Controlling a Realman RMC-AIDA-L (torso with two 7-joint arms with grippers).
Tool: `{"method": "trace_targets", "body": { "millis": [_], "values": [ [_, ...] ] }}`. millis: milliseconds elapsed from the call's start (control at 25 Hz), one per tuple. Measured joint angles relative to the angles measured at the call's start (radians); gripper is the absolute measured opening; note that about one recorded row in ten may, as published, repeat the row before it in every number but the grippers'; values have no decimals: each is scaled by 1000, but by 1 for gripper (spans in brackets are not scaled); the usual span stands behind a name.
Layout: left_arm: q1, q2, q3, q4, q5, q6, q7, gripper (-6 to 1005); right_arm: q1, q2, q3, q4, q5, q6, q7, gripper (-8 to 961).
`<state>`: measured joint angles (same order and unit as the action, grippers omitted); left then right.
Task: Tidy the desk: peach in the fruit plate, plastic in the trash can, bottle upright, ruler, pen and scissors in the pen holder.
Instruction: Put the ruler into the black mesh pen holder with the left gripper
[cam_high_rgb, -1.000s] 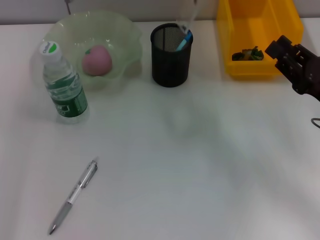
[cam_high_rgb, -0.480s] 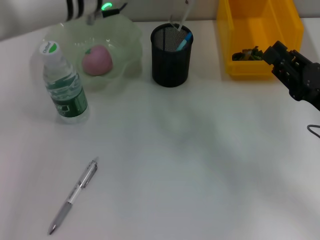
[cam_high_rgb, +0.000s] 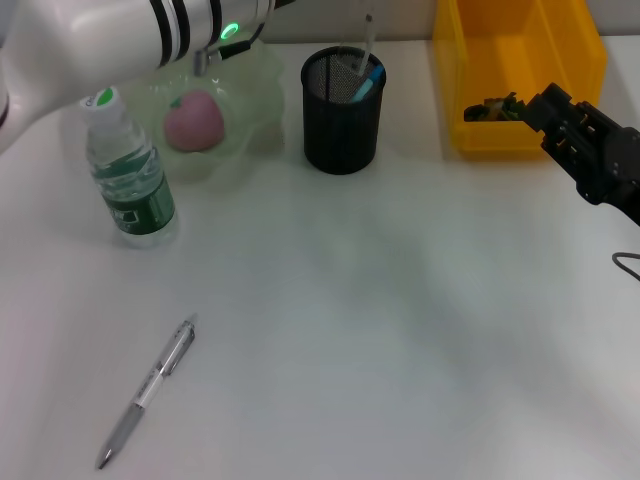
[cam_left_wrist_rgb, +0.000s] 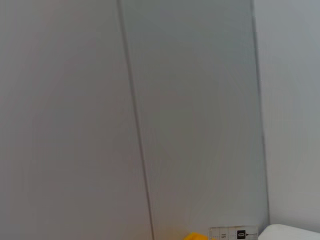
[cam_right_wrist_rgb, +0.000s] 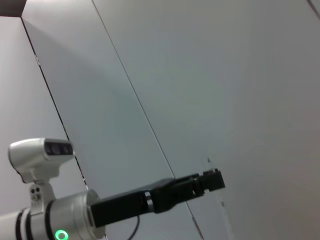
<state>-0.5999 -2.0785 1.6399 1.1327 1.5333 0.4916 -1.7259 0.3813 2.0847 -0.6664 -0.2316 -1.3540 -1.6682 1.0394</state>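
Note:
The clear ruler (cam_high_rgb: 367, 35) stands nearly upright with its lower end inside the black mesh pen holder (cam_high_rgb: 341, 125). Its marked end also shows in the left wrist view (cam_left_wrist_rgb: 234, 233). My left gripper is above the head view's top edge. In the right wrist view the left gripper (cam_right_wrist_rgb: 214, 180) sits on the ruler's upper part, shut on it. The scissors' blue handle (cam_high_rgb: 372, 76) pokes from the holder. The pen (cam_high_rgb: 150, 385) lies on the desk at front left. The bottle (cam_high_rgb: 125, 175) stands upright. The peach (cam_high_rgb: 193, 121) sits in the green fruit plate (cam_high_rgb: 255, 75). My right gripper (cam_high_rgb: 545, 105) hovers by the yellow trash can (cam_high_rgb: 520, 40), which holds the plastic (cam_high_rgb: 490, 108).
My white left arm (cam_high_rgb: 110, 35) stretches across the back left, above the fruit plate and the bottle's cap. A black cable end (cam_high_rgb: 628, 262) shows at the right edge.
The left arm has swung into view over the fruit plate. The ruler has gone from leaning right to nearly upright in the holder. The right gripper has shifted slightly toward me.

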Motion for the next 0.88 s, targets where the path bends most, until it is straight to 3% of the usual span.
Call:
{"method": "trace_targets", "body": {
  "millis": [280,840,880],
  "values": [
    [-14,-1,30,-74,-136,-62,89,390,1,0,-1,0,-1,-6,1,378],
    [-17,-2,36,-132,-257,-66,225,390,13,0,-2,14,-1,-6,-1,377],
    [-19,-2,37,-160,-310,-62,279,390,14,0,-2,14,-1,-6,-2,377]
  ]
}}
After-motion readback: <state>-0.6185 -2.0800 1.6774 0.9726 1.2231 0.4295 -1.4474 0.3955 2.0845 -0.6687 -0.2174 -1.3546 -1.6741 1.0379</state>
